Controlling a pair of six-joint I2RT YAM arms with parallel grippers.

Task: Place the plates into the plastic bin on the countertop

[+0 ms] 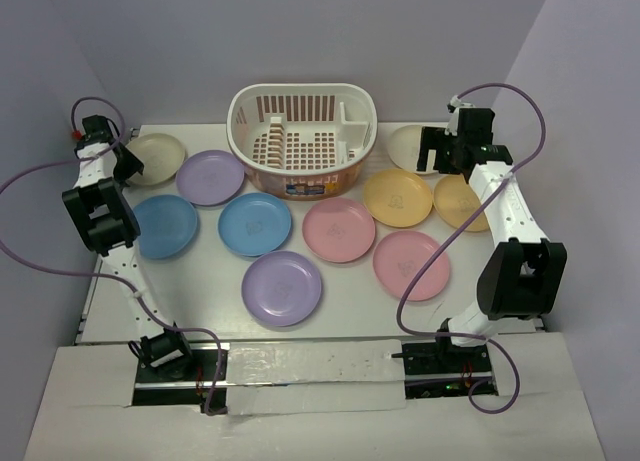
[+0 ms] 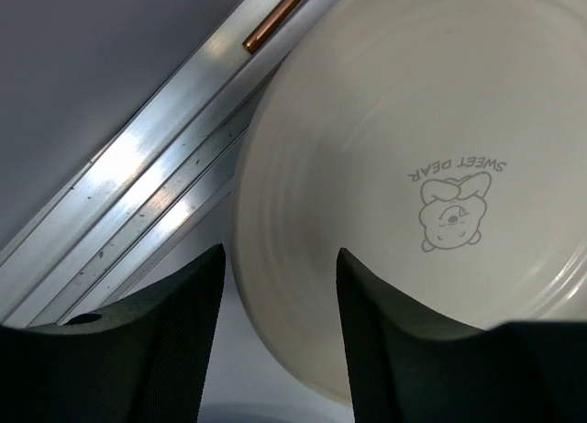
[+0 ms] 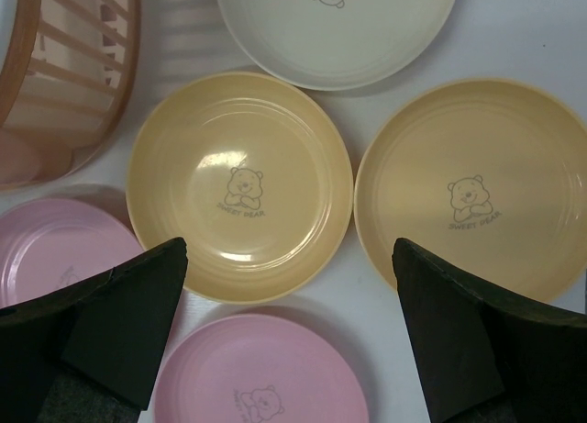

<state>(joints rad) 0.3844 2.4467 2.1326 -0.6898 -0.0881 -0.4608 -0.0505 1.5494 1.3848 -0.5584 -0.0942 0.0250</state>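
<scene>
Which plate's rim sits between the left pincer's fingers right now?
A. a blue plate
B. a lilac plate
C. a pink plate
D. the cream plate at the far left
D: the left wrist view shows the rim of the cream plate lying between the two fingers of the left pincer, whose jaws stand apart.

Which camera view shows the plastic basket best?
The top view: the whole basket shows there, empty. The right wrist view catches only a piece of its slotted side in the upper left corner. The left wrist view shows none of it.
</scene>
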